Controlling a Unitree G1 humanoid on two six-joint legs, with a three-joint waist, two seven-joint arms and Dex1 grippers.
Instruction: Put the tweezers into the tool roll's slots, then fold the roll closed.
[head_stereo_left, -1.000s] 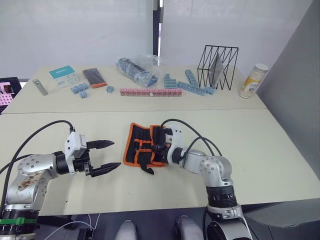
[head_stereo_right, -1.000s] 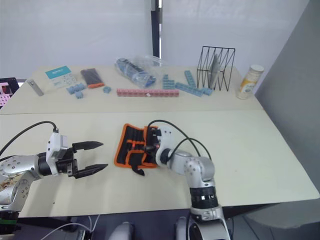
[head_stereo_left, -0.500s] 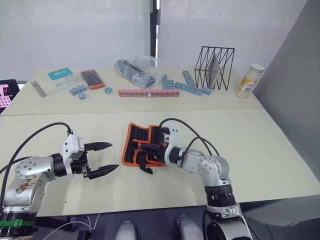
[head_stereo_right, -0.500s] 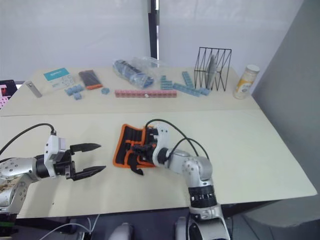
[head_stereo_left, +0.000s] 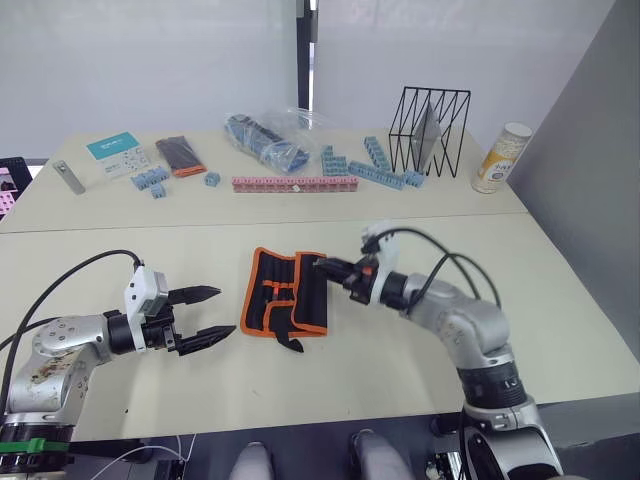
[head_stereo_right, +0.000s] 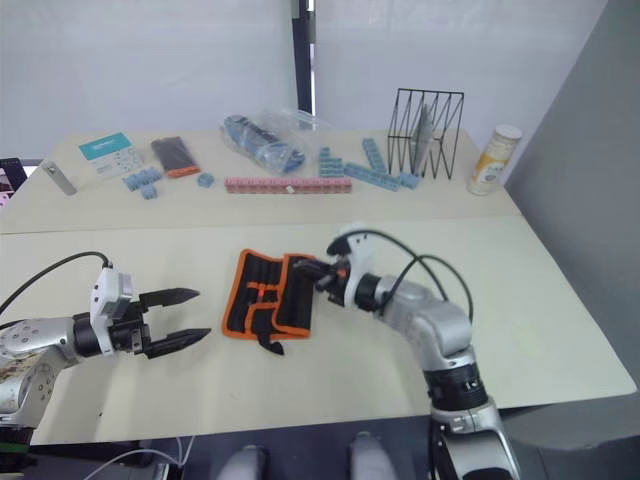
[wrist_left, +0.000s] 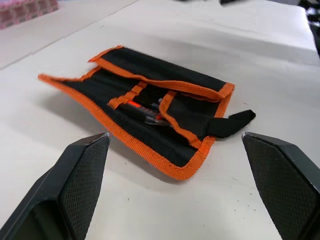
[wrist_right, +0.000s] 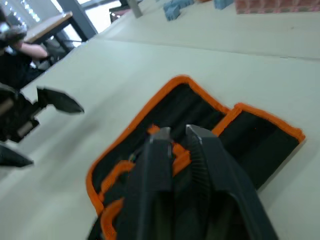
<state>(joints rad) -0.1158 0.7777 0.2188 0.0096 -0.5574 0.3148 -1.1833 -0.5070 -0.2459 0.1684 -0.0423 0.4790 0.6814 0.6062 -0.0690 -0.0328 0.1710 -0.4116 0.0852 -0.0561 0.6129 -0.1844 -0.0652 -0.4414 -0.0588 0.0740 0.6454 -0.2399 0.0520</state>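
The tool roll (head_stereo_left: 288, 305) lies on the near table, black with orange edging, its right flap folded over the middle. Its black strap (wrist_left: 232, 122) sticks out at the near edge. The slots (wrist_left: 145, 100) are partly covered, and I cannot make out the tweezers; only a small red and grey bit shows between the flaps. My right gripper (head_stereo_left: 324, 267) hovers at the roll's far right corner, shut on nothing, pointing left over the roll (wrist_right: 200, 120). My left gripper (head_stereo_left: 222, 311) stands open a short way left of the roll, apart from it.
On the far table are a pink block strip (head_stereo_left: 295, 184), blue blocks (head_stereo_left: 385, 172), a plastic bag (head_stereo_left: 265, 135), a black wire rack (head_stereo_left: 432, 130), a canister (head_stereo_left: 503, 158), a grey metal bar (head_stereo_left: 68, 176) and a small black-and-orange case (head_stereo_left: 183, 155).
My right gripper has pulled back off the roll's middle, up and to the right, to its far right corner. The roll's right flap now lies folded over. The left arm has hardly moved.
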